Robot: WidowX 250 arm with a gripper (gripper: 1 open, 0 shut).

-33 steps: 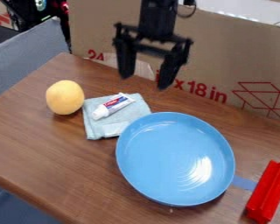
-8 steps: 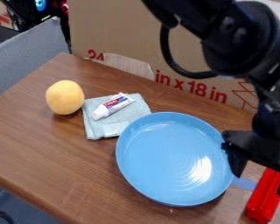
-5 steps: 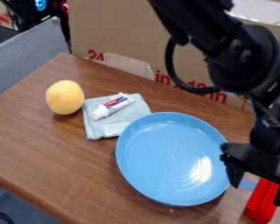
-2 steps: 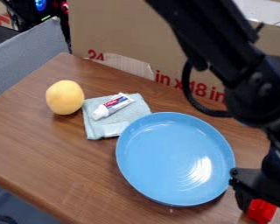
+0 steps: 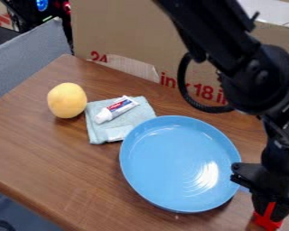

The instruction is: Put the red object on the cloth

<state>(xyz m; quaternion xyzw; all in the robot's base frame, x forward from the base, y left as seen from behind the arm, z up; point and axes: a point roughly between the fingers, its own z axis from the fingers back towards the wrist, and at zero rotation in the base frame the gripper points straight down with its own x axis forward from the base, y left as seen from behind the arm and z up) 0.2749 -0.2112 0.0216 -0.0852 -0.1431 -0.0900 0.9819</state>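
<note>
Pincer: black gripper (image 5: 270, 192) low at the bottom right corner of the view, pointing steeply down; its fingers stand either side of the red object, but whether they pinch it I cannot tell
Red object: red block (image 5: 269, 214), only its lower end showing beneath the pincer, near the table's front right edge
Arm: black robot arm (image 5: 227, 54) arching down from above and behind the pincer
Plate: blue plate (image 5: 181, 163) just left of the pincer, its rim close to the fingers
Cloth: pale green cloth (image 5: 109, 124) well to the left of the pincer, beyond the plate
Tube: white toothpaste tube (image 5: 122, 109) lying on that cloth
Fruit: orange (image 5: 66, 99) further left, beside the cloth
Surface: brown wooden table (image 5: 39, 158)
Room: cardboard box (image 5: 125, 36) with red print along the back; dark chair (image 5: 21, 56) at far left
</note>
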